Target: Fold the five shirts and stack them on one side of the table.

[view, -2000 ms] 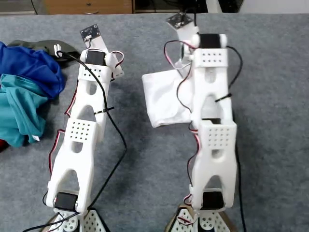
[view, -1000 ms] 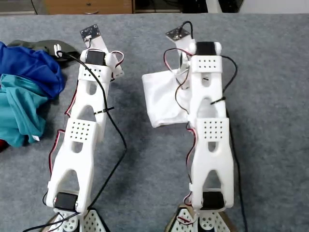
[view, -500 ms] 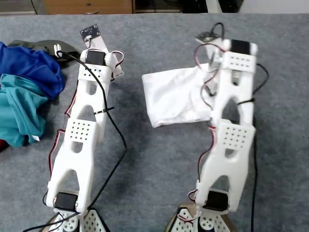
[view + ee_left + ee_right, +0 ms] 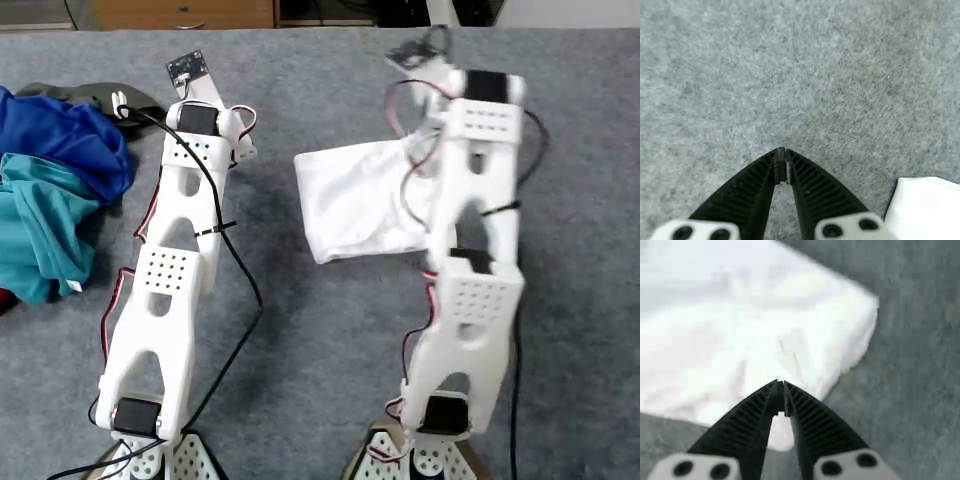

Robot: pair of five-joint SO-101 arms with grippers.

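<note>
The right gripper (image 4: 780, 397), pinched closed, hangs over the white shirt (image 4: 350, 200); its arm (image 4: 470, 250) hides one edge. The left gripper (image 4: 780, 165), closed on nothing, faces the table (image 4: 300, 350) near a pile of shirts (image 4: 50, 200).

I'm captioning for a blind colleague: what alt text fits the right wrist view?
Shut black jaws point at a folded white shirt lying on the grey table, near one of the shirt's corners.
</note>
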